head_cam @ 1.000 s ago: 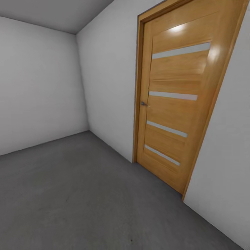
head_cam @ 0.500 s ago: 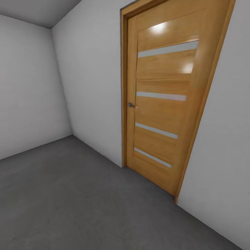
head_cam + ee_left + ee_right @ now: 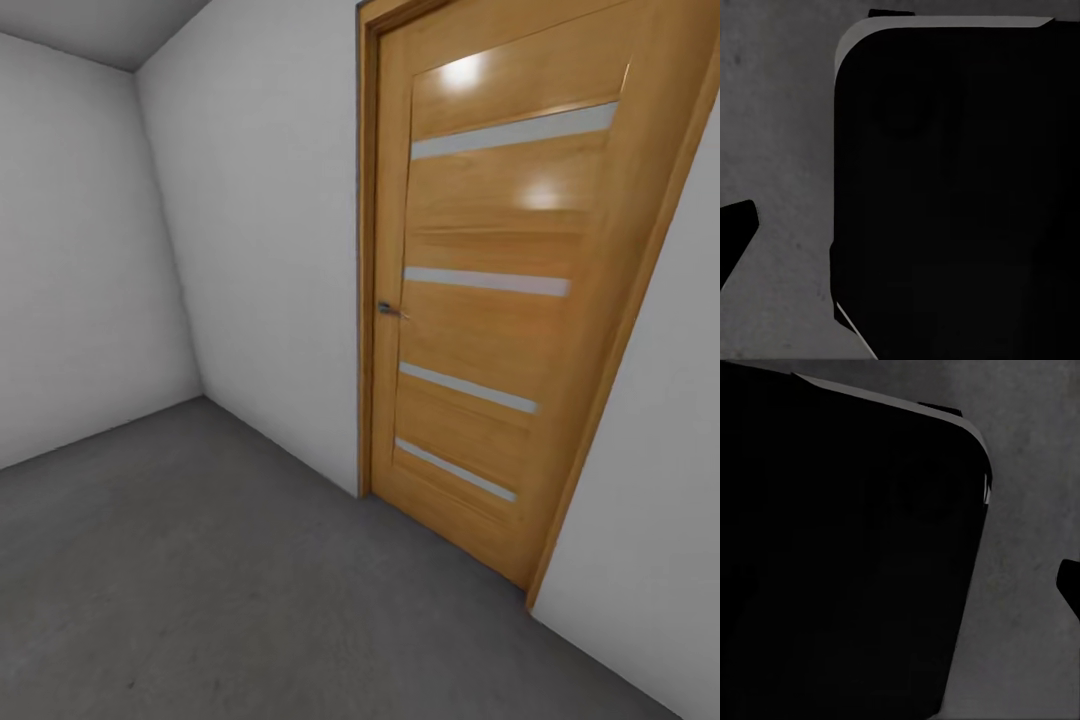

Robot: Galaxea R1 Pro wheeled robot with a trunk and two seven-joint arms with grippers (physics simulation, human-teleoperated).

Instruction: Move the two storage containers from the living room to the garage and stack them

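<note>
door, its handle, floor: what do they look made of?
Door: looks like varnished wood, honey-orange grain with glossy light spots; the pale horizontal strips may be frosted glass. Handle: small, grey, probably metal, too small to be sure. Floor: dark grey, matte, faintly mottled, likely concrete.

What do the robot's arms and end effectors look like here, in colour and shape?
Little is visible. In the left wrist view the left fingertip is matte black with a blunt angled end; the right fingertip in the right wrist view looks the same. Each is beside a large black rounded body. I see no cables or markings.
</note>
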